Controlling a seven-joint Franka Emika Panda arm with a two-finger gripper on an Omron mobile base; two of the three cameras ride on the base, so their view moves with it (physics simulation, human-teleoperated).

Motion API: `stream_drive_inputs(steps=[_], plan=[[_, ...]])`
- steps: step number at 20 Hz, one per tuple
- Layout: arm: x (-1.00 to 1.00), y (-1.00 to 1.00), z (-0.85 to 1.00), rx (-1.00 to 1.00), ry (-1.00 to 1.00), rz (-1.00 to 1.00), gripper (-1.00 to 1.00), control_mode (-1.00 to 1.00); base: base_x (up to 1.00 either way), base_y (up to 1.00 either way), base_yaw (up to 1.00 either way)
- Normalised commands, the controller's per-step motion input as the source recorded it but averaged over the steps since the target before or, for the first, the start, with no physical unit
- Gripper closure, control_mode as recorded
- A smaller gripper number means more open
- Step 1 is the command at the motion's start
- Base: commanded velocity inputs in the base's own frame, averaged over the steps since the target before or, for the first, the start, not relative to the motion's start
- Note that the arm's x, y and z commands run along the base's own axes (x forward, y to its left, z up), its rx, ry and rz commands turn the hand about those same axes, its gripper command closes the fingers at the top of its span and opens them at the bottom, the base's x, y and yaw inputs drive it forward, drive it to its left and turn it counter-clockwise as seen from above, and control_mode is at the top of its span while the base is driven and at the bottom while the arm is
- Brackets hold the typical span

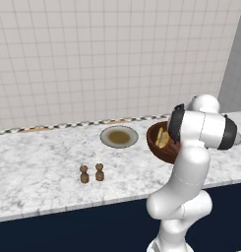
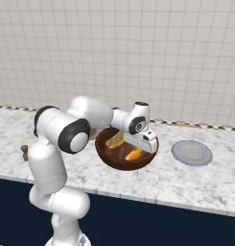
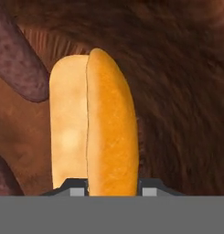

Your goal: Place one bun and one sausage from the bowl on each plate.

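The dark reddish-brown bowl [image 1: 152, 140] [image 2: 120, 163] stands on the marble counter, and my hand reaches down into it. In the hand view a split bun [image 3: 111, 123], pale on one half and orange on the other, lies lengthwise on the bowl floor. My gripper [image 3: 112, 191] [image 2: 138, 150] has its fingertips on either side of the bun's orange half. Two dark sausages [image 3: 17, 59] [image 3: 1, 176] lie to its left. Another bun [image 2: 114, 141] [image 1: 163, 138] leans inside the bowl. The plate with the brownish centre [image 1: 106, 134] sits left of the bowl, the plain grey plate [image 2: 192, 153] to its right.
Two small brown shakers [image 1: 91, 173] [image 2: 24, 152] stand on the counter, left of the bowl and nearer the front edge. A tiled wall runs behind the counter. My own arm hides part of the bowl in the left base view.
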Motion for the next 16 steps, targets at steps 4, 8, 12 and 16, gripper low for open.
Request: stream_drive_inputs(steps=[4,8,12,16], plan=[[-0.39,-0.02,0.67,0.00,0.00,0.00,1.00,-1.00,0.00,0.00,0.00],[-0.34,-0.36,0.49,-0.03,-0.02,0.00,1.00,-1.00,0.00,0.00,0.00],[-0.11,-0.27,0.71,-0.02,-0.02,-0.04,1.00,-1.00,0.00,0.00,0.00],[-0.02,-0.45,0.54,-0.01,0.00,-0.09,1.00,-1.00,0.00,0.00,0.00]])
